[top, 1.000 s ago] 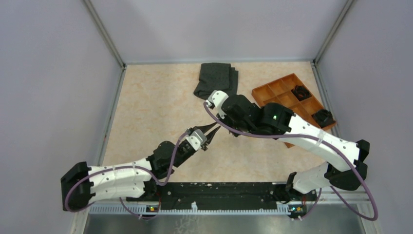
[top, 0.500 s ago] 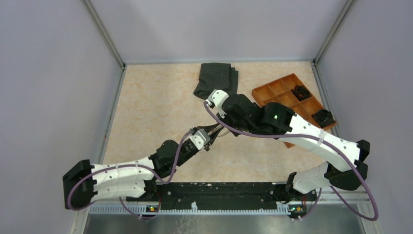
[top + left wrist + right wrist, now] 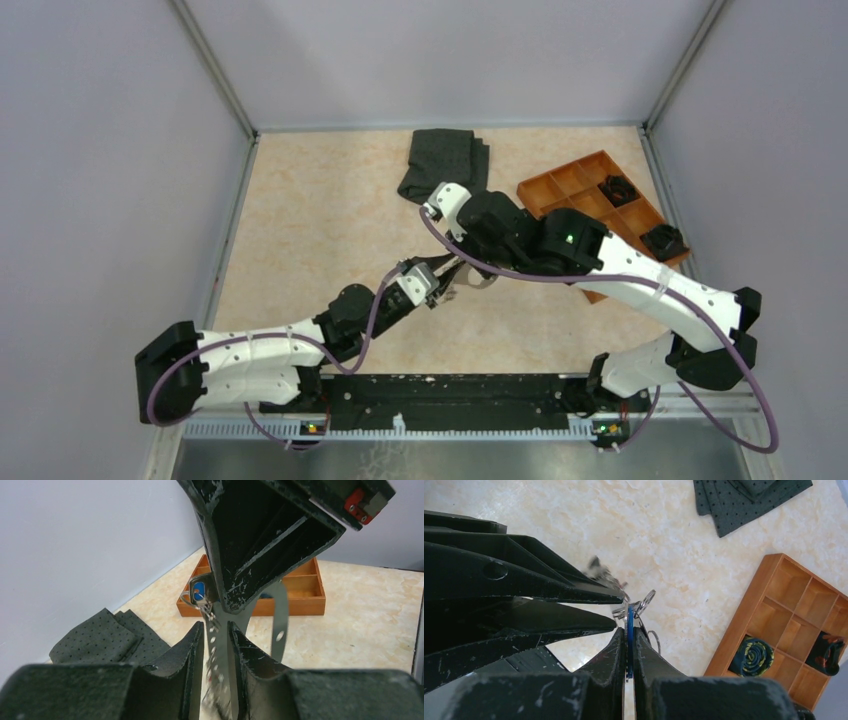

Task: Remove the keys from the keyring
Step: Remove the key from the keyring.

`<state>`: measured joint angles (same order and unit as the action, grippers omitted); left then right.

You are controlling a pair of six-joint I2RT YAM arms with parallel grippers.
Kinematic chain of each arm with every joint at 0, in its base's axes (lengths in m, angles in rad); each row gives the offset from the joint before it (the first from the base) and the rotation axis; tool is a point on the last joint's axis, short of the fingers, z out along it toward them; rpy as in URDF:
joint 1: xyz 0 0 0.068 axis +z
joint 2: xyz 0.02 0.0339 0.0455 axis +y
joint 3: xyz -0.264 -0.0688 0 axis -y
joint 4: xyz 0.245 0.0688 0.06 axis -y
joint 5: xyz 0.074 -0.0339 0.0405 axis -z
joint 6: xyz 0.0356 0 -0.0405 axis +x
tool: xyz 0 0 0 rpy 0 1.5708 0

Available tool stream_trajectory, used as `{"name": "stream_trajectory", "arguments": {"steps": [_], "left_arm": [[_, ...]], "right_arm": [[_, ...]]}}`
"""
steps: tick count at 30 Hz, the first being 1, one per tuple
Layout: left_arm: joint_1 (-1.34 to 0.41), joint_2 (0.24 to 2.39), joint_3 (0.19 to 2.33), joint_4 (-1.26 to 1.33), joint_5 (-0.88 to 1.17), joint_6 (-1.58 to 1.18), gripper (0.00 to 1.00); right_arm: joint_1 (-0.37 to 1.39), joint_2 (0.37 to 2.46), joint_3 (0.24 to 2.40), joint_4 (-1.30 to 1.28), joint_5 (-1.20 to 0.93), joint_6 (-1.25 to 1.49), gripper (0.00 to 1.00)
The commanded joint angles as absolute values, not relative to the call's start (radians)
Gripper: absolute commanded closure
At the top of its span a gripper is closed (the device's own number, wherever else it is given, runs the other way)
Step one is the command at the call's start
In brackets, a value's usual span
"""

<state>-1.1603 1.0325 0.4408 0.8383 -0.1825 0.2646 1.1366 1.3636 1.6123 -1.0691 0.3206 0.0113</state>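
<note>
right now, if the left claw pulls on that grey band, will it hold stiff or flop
Likely floppy: the band curves in a loop rather than standing straight. Probably light, being a thin strip punched with holes. It may slide through the left claw, since it looks smooth.

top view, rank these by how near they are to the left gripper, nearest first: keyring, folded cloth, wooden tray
1. keyring: caught in the right gripper, close by the left one, mid-table.
2. folded dark grey cloth: straight beyond the gripper, at the table's far edge.
3. orange compartment tray: farthest, off to the far right by the right wall.
</note>
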Motion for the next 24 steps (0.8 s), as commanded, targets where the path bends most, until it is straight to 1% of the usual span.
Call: {"name": "stream_trajectory", "arguments": {"steps": [1, 4, 7, 11, 14, 17, 24], "left_arm": [[-1.163, 1.022, 0.48, 0.926, -0.154, 0.255, 0.7], [-1.162, 1.023, 0.481, 0.924, -0.16, 0.261, 0.7], [-1.162, 1.034, 0.485, 0.927, -0.175, 0.267, 0.72], [-1.162, 1.051, 0.492, 0.936, -0.205, 0.28, 0.81], [-1.161, 1.057, 0.495, 0.949, -0.214, 0.294, 0.92], [-1.161, 1.061, 0.499, 0.939, -0.213, 0.297, 1.0], [-1.161, 1.044, 0.479, 0.927, -0.206, 0.291, 1.0]], "right_arm": [[1.145, 1.362, 1.679, -1.061, 0.34, 0.017, 1.0], [1.148, 1.368, 1.689, -1.065, 0.335, 0.018, 1.0], [1.156, 1.378, 1.707, -1.073, 0.335, 0.017, 1.0], [1.16, 1.385, 1.73, -1.088, 0.334, 0.016, 1.0], [1.163, 1.385, 1.731, -1.101, 0.345, 0.019, 1.0], [1.162, 1.38, 1.732, -1.112, 0.371, 0.023, 1.0], [1.161, 1.368, 1.745, -1.153, 0.466, 0.017, 1.0]]}}
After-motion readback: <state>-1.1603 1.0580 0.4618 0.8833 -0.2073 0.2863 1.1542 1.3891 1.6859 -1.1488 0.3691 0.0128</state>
